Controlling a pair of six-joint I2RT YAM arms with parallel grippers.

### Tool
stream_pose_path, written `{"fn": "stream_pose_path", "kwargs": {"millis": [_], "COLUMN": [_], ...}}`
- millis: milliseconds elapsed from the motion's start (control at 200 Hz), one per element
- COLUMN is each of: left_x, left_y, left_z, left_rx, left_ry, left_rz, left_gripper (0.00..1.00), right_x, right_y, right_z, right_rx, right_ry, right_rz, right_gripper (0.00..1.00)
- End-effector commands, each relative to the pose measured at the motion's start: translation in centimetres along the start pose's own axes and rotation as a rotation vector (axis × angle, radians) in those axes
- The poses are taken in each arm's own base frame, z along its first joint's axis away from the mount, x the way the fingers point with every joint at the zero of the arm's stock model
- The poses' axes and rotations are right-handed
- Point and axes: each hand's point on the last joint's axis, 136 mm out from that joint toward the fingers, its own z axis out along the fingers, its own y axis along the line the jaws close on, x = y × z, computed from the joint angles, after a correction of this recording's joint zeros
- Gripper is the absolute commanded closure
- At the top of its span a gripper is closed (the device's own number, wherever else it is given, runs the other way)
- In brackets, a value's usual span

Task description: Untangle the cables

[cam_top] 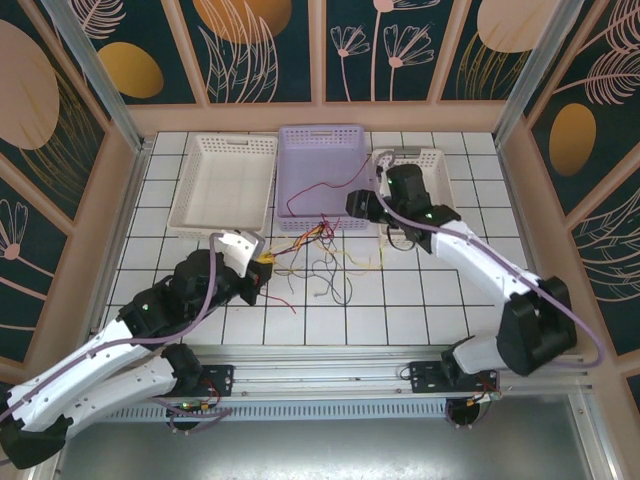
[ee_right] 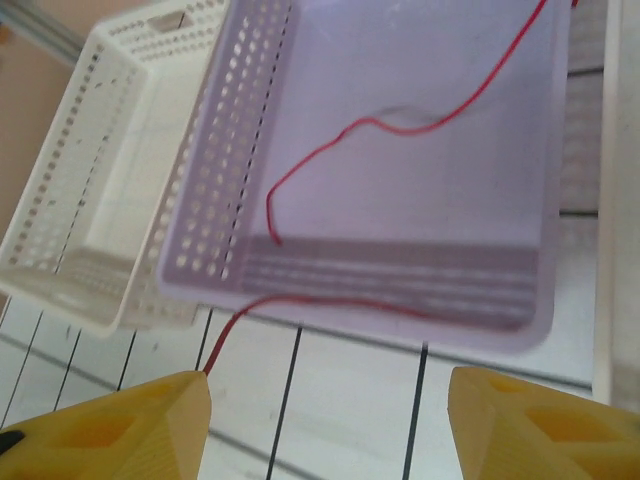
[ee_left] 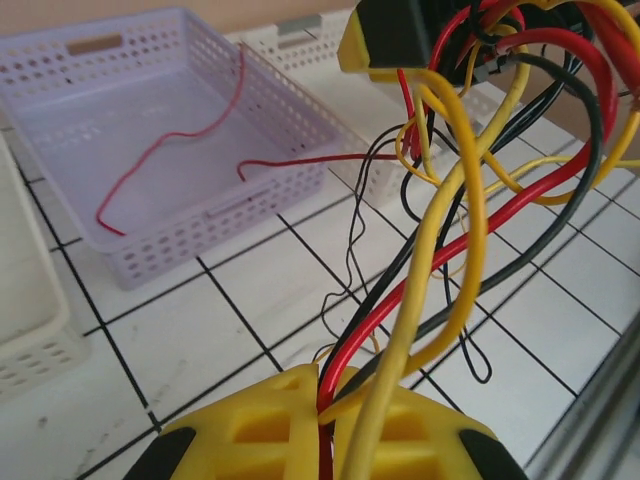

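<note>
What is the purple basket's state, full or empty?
Almost empty: the purple basket holds just red cable, one stretch on its floor, another draped over its near wall.

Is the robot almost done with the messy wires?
Not yet. One red wire already lies in the purple basket. The left gripper pinches a bunch of red, yellow and black cables; the right gripper is open. A tangle hangs from the left gripper.

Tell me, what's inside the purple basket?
One thin red cable lies on the floor of the purple basket. A second red cable reaches its near wall; I cannot tell whether its tip is inside. From above, the right gripper covers the near right corner.
</note>
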Motion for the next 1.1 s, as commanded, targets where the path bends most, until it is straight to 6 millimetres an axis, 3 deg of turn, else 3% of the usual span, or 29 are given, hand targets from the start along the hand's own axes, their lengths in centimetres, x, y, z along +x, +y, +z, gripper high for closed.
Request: {"fn": "stream_pose_path", "kwargs": {"millis": [0, 150, 315, 931, 1096], "left_x": [-1.4, -1.0, -0.7, -0.2, -0.2], "left_y": [1.0, 1.1, 1.1, 1.1, 1.1], "left_z": [-0.5, 0.0, 0.3, 0.8, 0.8], "left_rx": [-0.058, -0.065, -0.068, -0.068, -0.070], "left_ry": [-0.070, -0.048, -0.032, -0.008, -0.009], "left_rz": [-0.020, -0.015, -0.006, 0.003, 0.005], "left_gripper": [1.00, 1.00, 1.00, 1.00, 1.00], "right_x": [-2.6, -3.3, -2.3, -2.1, -2.5], "right_y": [-0.1, -0.9, -2.9, -6.5, -7.1], "right_z": [2.2, 5.6, 8.4, 16.7, 17.9], "right_rx": [0.069, 0.131, 0.222, 0.365, 0.385], "right_ry": [-0.006, 0.014, 0.043, 0.051, 0.032], "right_rz": [0.041, 0.102, 0.169, 0.252, 0.283], "right_gripper": [0.36, 0.35, 0.34, 0.36, 0.37]}}
